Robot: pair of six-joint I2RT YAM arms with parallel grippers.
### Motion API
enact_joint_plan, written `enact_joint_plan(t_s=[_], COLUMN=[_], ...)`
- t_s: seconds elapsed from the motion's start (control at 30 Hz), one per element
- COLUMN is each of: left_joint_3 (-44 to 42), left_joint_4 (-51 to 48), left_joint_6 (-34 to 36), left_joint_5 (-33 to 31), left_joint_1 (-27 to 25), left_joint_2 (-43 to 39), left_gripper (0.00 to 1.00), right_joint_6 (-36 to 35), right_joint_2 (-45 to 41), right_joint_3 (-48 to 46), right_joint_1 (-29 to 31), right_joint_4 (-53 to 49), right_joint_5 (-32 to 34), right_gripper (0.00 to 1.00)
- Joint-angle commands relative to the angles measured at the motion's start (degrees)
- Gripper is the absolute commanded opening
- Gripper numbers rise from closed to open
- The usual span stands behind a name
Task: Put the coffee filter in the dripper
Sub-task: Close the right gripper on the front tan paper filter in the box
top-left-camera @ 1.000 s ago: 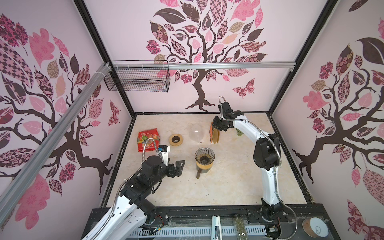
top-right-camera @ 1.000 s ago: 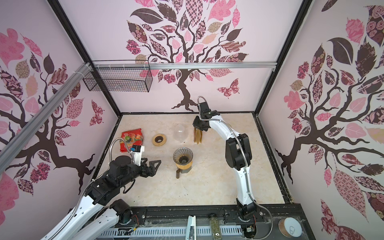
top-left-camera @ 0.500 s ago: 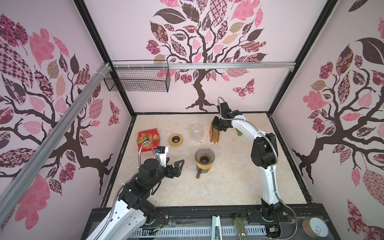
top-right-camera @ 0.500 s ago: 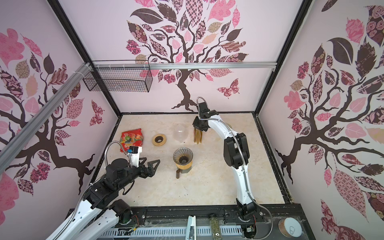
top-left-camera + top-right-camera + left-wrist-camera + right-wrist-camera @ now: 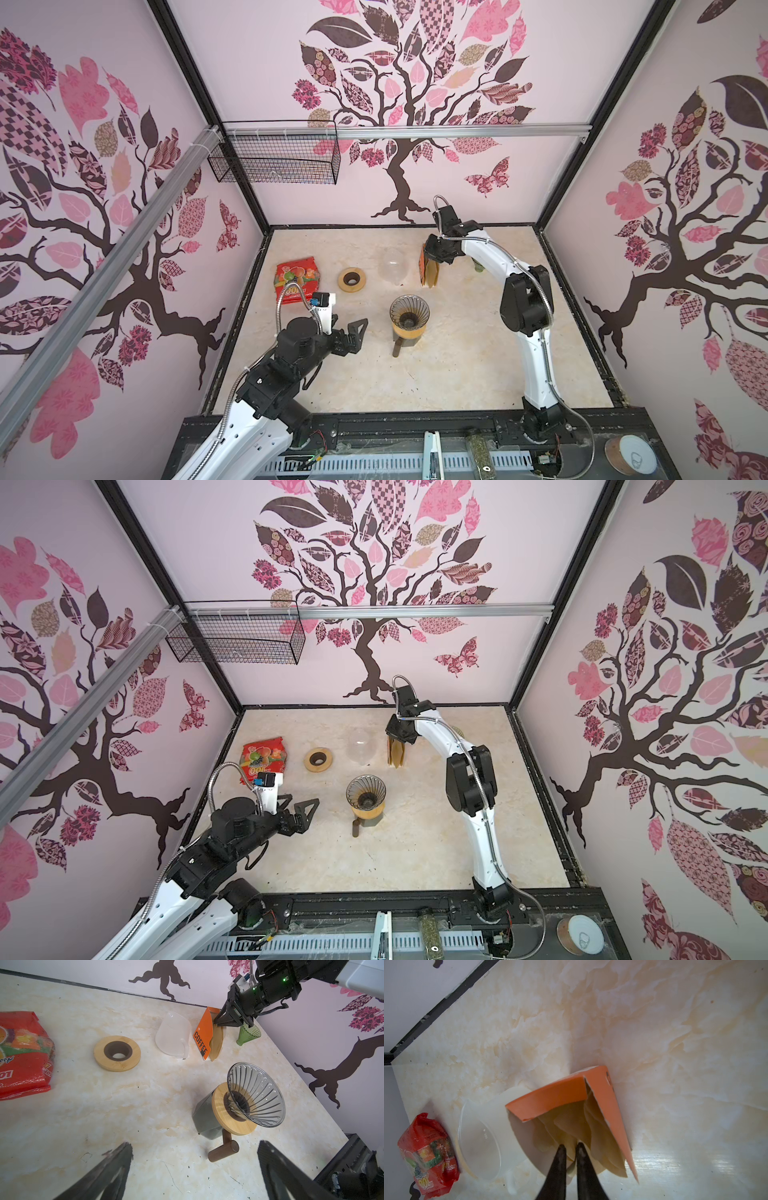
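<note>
Orange box (image 5: pixel 550 1097) holds brown filters (image 5: pixel 571 1124), 1 pinched by right hand (image 5: pixel 571 1148); left hand (image 5: pixel 194 1144) spread.

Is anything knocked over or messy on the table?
Yes. The clear plastic jug lies tipped on its side beside the orange coffee box. The box's top is torn open, with brown paper filters poking out unevenly. The dripper stands upright.

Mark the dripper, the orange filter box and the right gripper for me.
dripper (image 5: pixel 263 1089): left wrist view, ribbed glass wall.
orange filter box (image 5: pixel 203 1038): left wrist view, printed orange side.
right gripper (image 5: pixel 570 1145): right wrist view, midway between its fingertips.
</note>
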Motion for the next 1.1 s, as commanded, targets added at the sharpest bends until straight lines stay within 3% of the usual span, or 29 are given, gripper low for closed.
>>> enact_joint_plan(t_s=[0.0, 0.53, 1.07], left_joint_3=[-1.2, -1.25, -1.36], left_joint_4=[1.17, 1.22, 1.23], left_joint_6=[0.29, 0.27, -0.08], left_joint_5=[-0.24, -0.11, 0.02], left_joint_1=[0.13, 0.27, 0.24], left_joint_2=[-0.05, -0.05, 0.03], left_gripper=[0.97, 0.97, 0.97], right_joint_6=[-0.32, -1.84, -5.75], right_joint_2=[1.8, 0.19, -6.49], right_joint_3=[1.67, 1.5, 0.41], right_joint_1=[0.37, 0.42, 0.46], right_joint_4=[-1.13, -1.74, -3.14], right_joint_5=[1.0, 0.72, 0.29], right_gripper=[0.12, 0.0, 0.0])
